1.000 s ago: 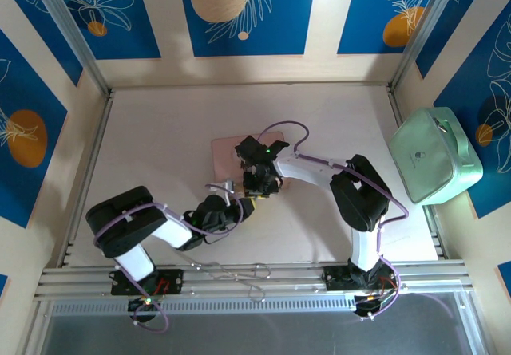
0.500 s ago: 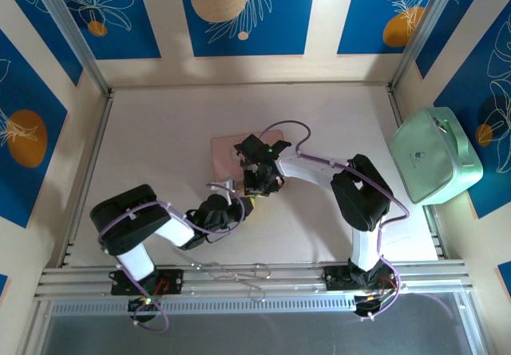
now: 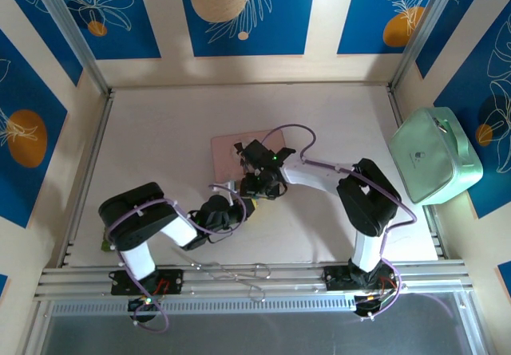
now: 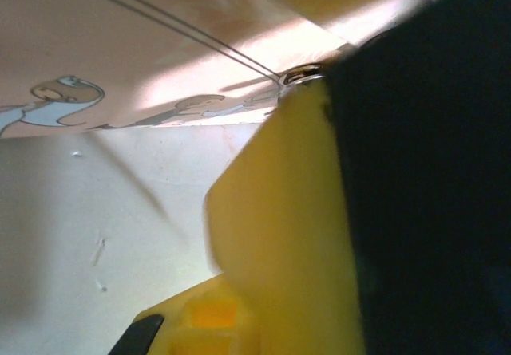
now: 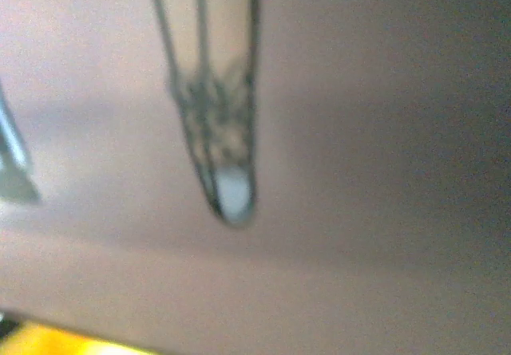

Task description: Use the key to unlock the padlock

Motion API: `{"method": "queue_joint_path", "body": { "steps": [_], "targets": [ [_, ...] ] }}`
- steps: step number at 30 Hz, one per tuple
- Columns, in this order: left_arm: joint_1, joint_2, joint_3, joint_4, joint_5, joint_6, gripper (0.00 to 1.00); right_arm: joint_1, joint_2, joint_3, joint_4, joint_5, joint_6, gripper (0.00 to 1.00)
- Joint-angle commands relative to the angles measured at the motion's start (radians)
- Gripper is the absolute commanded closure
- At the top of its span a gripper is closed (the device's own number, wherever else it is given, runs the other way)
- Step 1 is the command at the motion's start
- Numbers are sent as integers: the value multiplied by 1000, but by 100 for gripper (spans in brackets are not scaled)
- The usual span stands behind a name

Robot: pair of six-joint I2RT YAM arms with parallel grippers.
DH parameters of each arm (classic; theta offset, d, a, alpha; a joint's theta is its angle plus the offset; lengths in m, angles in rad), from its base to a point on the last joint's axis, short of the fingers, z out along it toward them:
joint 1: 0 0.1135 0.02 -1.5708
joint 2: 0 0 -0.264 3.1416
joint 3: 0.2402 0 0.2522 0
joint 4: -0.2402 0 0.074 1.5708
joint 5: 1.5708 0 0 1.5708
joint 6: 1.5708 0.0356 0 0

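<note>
Bench (image 3: 160,147): pale, with both arms meeting near its middle.
Left arm (image 3: 172,227): reaches from the near-left base toward the middle, its wrist just short of the pink box (image 3: 230,151).
Left jaws: cannot tell whether clenched or released. The wrist camera sits close against a yellow block (image 4: 279,235) and a dark mass (image 4: 431,171), with a small shiny metal bit (image 4: 302,74) at the block's top.
Right arm (image 3: 319,173): folded at the elbow, wrist over the box's near edge.
Right jaws: cannot tell. The wrist view is blurred — a pinkish surface with a dark printed figure (image 5: 215,132).
Padlock: cannot tell where it lies, as the two wrists crowd together at the box's near edge.
Mint case (image 3: 435,155): at the right edge, well apart.
</note>
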Motion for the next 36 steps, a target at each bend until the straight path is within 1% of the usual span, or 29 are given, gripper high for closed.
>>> {"method": "queue_joint_path", "body": {
  "steps": [1,3,4,6,9,12,13,18,22,25,28,31,36],
  "targets": [
    [-1,24,-7,58,8,-44,100,39,-84,-80,83,83,59,35],
    [-1,27,-11,83,12,-51,100,61,-145,-161,168,162,79,29],
    [-1,27,-13,91,13,-54,100,66,-171,-194,208,183,82,28],
    [-1,23,-21,101,10,-58,100,73,-212,-265,320,186,61,29],
    [0,19,-32,113,7,-60,100,71,-224,-298,404,165,-6,33],
    [3,21,-37,126,10,-62,100,42,-196,-280,410,82,-71,38],
    [3,23,-39,135,10,-64,100,36,-183,-263,383,72,-85,39],
    [4,37,-43,166,11,-73,100,35,-143,-208,275,90,-129,39],
    [4,41,-48,185,16,-75,100,29,-139,-210,260,96,-124,35],
    [6,39,-49,187,20,-75,100,24,-129,-211,256,97,-128,35],
    [6,39,-52,194,22,-75,100,16,-114,-206,264,71,-132,41],
    [8,37,-58,207,21,-78,100,21,-97,-186,246,65,-132,45],
    [9,37,-63,213,20,-78,100,23,-84,-175,240,71,-123,57]
  ]
}}
